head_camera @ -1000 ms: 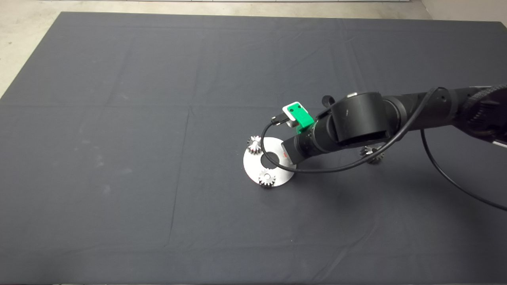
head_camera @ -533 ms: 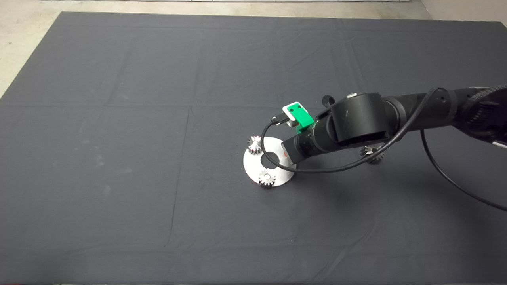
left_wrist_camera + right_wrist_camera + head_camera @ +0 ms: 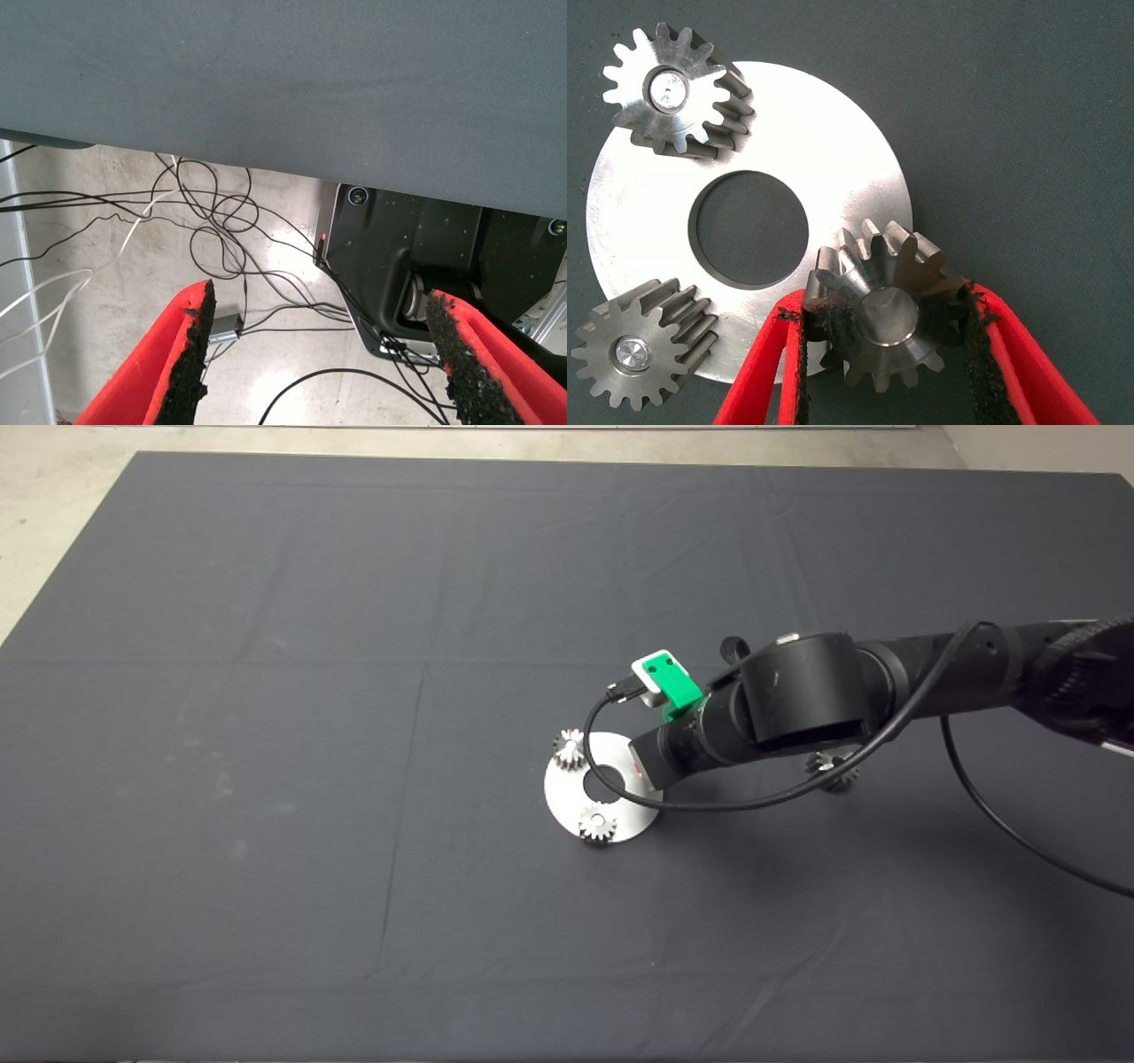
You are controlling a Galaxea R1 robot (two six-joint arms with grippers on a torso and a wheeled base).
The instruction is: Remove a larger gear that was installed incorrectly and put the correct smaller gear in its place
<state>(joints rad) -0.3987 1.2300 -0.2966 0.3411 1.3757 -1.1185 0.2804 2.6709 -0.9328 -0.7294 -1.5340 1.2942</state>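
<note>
Gripping the smaller gear [image 3: 886, 314]

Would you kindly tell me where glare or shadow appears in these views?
Right wrist view: the steel plate glares beside the smaller gear in the right gripper. Head view: the arm shades the mat. Left wrist view: bright patch on the floor.

Robot lab: dark mat [image 3: 266, 691], floor cables [image 3: 204, 230].
</note>
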